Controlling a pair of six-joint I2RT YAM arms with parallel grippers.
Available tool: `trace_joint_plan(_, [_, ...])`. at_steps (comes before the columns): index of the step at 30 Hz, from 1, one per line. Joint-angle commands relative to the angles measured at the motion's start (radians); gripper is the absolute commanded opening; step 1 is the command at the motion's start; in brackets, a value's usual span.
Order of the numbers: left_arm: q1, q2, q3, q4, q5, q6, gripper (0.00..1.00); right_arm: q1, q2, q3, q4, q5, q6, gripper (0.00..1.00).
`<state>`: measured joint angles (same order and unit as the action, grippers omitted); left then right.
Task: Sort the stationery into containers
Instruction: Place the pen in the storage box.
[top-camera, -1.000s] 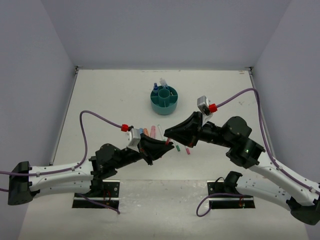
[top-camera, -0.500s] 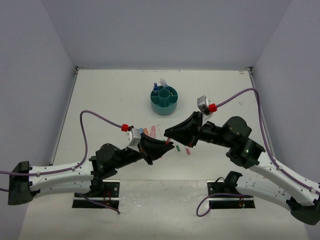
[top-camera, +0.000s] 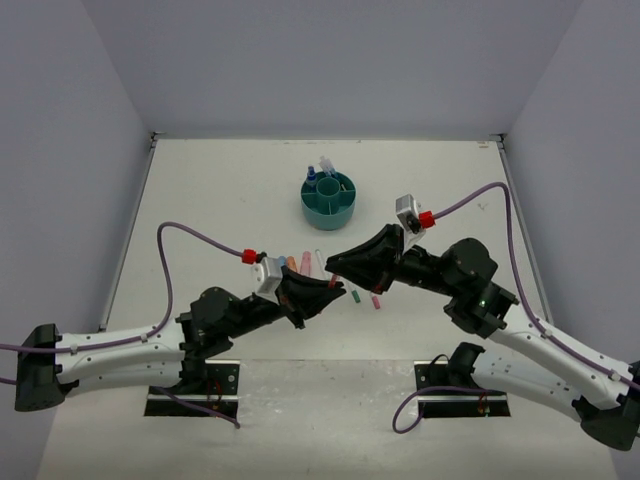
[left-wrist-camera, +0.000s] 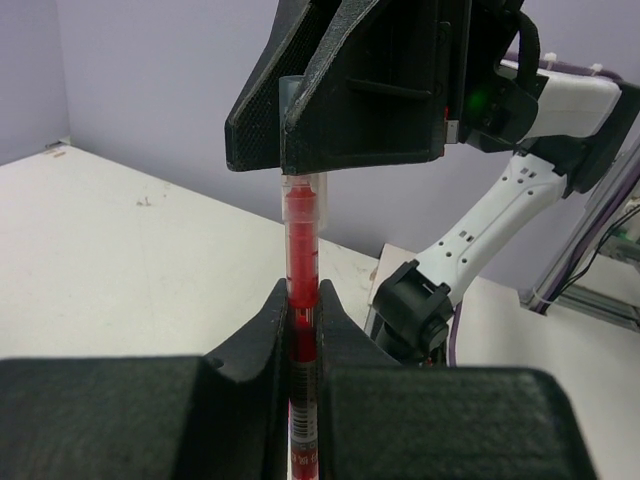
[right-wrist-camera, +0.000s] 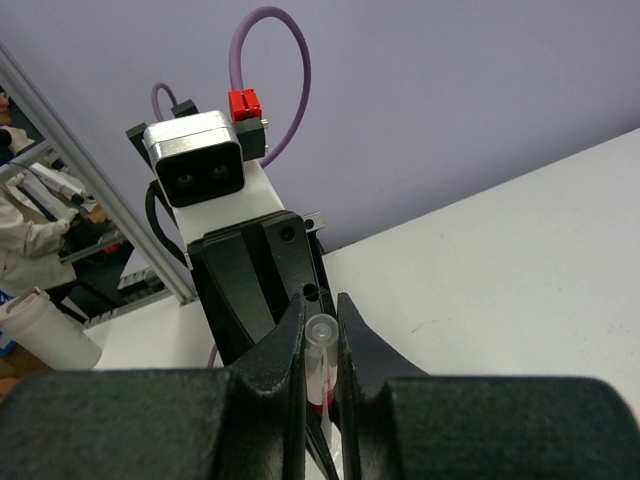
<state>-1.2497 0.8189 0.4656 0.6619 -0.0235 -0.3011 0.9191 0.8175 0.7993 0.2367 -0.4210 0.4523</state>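
Two claws share one red pen (left-wrist-camera: 301, 235) above the desk (top-camera: 210, 190). My left claw (left-wrist-camera: 303, 305) is clenched on its lower barrel, and my right claw (right-wrist-camera: 321, 325) pinches the clear top end. The pen looks light, stiff, thin and slick, so I judge a grip mid-barrel, square across the pads, holds best; tugging at the end piece might pull it off. Further right on the desk lie a green-capped pen (top-camera: 356, 296) and a pink pen (top-camera: 376, 300). The teal organiser (top-camera: 329, 197) sits well beyond, some items already inside.
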Motion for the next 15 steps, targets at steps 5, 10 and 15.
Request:
trace_joint_plan(5, [0.017,-0.042,0.205,0.079,0.082,0.111,0.0,0.001,0.123,-0.191,0.072,-0.065,0.042,0.0])
trace_joint_plan(10, [0.065,-0.037,0.17,0.069,0.088,0.091,0.0,0.002,0.093,-0.167,0.033,0.025,0.04,0.0])
trace_joint_plan(15, [0.067,-0.028,0.058,0.059,-0.007,0.057,0.15,-0.008,0.072,-0.049,-0.081,0.165,0.007,0.0])
